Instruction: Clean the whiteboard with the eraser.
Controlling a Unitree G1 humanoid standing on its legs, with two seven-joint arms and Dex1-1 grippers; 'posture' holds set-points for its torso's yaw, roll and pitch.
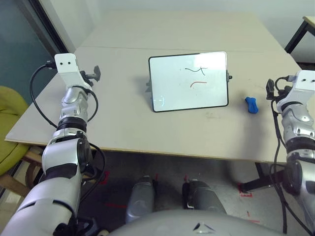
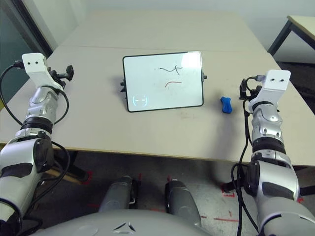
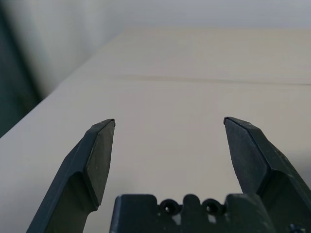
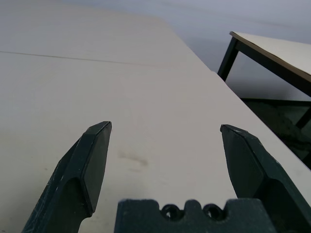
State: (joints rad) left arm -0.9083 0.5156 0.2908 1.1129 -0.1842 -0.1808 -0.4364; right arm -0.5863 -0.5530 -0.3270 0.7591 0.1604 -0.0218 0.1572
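Note:
The whiteboard [image 1: 189, 81] stands propped and tilted at the middle of the table, black-framed, with a black stroke and a red stroke on its white face. The blue eraser [image 1: 251, 104] lies on the table just right of the board. My left gripper [image 3: 169, 125] hovers over the table's left part, well left of the board, open with nothing between its fingers. My right gripper [image 4: 165, 131] is at the table's right side, a short way right of the eraser, open and holding nothing.
The table's [image 1: 123, 123] front edge runs close below the board and both wrists. A second table [image 4: 272, 48] with black legs stands off to the right. A yellow-green chair [image 1: 10, 123] is at the left, beside the table's corner.

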